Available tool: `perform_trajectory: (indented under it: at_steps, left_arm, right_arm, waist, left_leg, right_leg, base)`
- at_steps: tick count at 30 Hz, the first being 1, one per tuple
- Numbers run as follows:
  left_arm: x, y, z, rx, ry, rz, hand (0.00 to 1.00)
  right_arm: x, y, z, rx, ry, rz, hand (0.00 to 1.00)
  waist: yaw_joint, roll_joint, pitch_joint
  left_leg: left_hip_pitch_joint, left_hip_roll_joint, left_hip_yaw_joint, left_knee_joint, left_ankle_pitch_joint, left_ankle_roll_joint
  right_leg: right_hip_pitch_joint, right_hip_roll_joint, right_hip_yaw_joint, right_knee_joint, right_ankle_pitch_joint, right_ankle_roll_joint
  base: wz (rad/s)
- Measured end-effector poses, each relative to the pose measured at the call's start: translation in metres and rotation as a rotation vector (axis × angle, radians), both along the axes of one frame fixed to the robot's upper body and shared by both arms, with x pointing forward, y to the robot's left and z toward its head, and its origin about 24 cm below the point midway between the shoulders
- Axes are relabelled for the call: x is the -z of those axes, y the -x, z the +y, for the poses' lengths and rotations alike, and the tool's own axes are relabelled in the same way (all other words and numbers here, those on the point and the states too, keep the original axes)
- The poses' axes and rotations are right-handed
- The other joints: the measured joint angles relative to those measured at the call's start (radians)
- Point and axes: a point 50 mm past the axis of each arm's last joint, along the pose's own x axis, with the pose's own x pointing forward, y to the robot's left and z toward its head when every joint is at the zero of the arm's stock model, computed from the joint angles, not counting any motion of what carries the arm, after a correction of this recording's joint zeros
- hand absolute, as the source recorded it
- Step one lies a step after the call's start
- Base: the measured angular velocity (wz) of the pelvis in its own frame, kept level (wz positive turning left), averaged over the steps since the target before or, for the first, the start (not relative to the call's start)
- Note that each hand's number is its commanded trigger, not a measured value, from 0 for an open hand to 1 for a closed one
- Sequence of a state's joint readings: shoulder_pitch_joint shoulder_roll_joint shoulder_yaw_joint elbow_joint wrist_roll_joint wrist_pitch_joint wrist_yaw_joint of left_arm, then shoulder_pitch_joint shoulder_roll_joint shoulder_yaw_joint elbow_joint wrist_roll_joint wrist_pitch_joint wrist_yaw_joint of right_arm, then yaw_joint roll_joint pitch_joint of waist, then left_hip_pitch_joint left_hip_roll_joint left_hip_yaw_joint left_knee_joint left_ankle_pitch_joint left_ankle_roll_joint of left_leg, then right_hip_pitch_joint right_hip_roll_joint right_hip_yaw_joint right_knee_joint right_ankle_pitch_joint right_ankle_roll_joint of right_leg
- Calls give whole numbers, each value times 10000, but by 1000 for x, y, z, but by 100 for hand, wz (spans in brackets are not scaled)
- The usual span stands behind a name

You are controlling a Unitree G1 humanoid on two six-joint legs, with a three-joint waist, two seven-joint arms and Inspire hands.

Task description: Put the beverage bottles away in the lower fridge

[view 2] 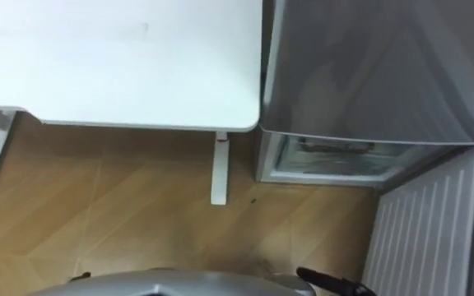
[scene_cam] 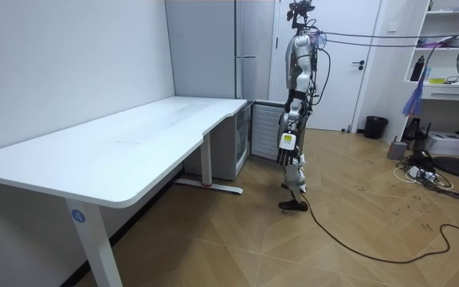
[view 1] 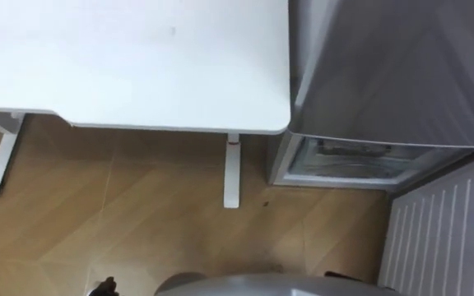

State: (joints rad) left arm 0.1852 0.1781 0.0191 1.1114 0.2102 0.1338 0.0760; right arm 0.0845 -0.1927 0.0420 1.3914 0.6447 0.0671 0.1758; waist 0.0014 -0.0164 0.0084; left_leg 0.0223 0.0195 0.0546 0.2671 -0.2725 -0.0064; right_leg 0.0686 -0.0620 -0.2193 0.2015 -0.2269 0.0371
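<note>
The robot stands by the fridge (view 1: 393,74), next to the white surface (view 1: 138,57). The lower fridge (view 1: 348,160) is open, its door (view 1: 447,230) swung out on the robot's right. The left hand (scene_cam: 288,143) and right hand (view 2: 329,280) hang low; both are open. I cannot tell where the drinks are, so I judge the loading not yet done.
</note>
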Motion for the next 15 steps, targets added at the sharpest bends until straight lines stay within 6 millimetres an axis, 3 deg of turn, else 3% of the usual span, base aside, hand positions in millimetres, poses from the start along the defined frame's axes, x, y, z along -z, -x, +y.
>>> perform_trajectory:
  at_steps: [7,10,15]
  left_arm:
    - [0,-5,2,47,-103,38,0]
    - [0,-5,1,144,-14,74,0]
    - [0,-15,-1,222,34,-160,0]
  right_arm:
    - [0,3,-1,-179,95,7,0]
    - [-1,6,-2,-194,132,89,0]
    - [-1,4,-4,-910,463,239,0]
  waist:
    - [-271,-106,-35]
    - [-301,-132,-89]
    - [-328,-179,-90]
  left_leg:
    - [246,114,314,-281,10,-19]
    - [343,136,462,-307,23,-21]
    - [473,152,673,-305,26,-17]
  right_leg:
    - [-19,121,330,22,107,-68]
    - [-13,148,507,27,128,-72]
    - [9,176,761,24,164,-59]
  base:
    - [-16]
    - [-16]
    - [-14]
